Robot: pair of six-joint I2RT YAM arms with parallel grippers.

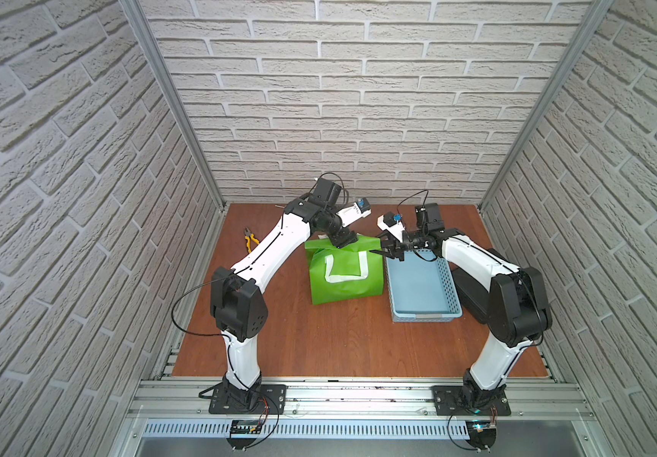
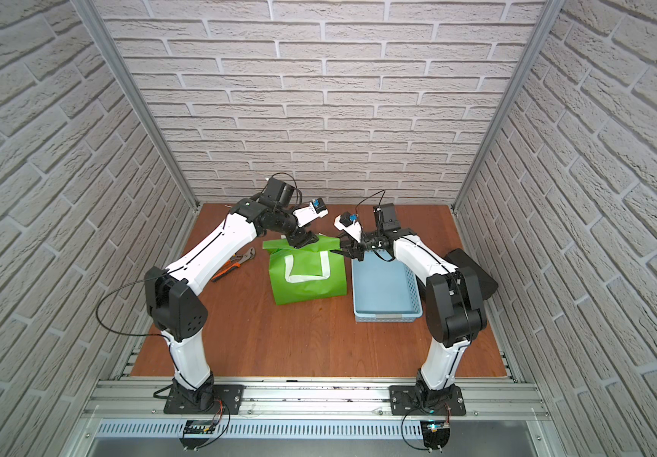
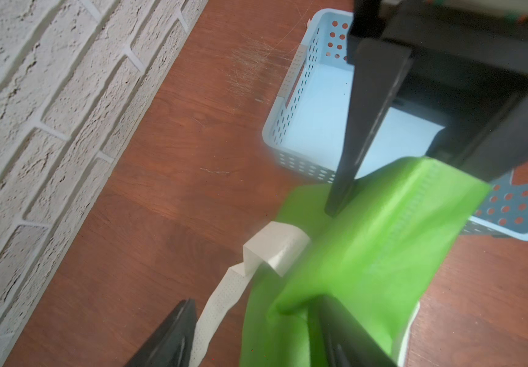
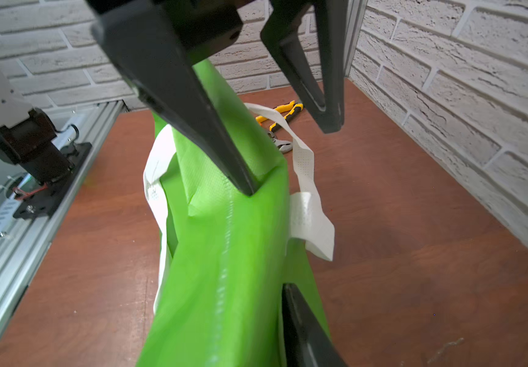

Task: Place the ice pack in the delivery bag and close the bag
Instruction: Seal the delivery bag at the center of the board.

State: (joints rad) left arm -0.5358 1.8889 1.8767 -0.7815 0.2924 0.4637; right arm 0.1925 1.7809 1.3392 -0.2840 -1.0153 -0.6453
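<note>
The bright green delivery bag stands mid-table, its top folded nearly flat and its white strap handles hanging down the sides. My left gripper is open at the bag's top far-left end; in the right wrist view one of its fingers presses into a fold of the fabric. My right gripper is open at the bag's top right edge, and in the left wrist view the green rim lies between its spread fingers. The ice pack is out of view.
A light blue perforated basket stands just right of the bag, with nothing showing in it. Yellow-handled pliers lie at the far left. A black box sits behind my right arm. Brick walls enclose three sides.
</note>
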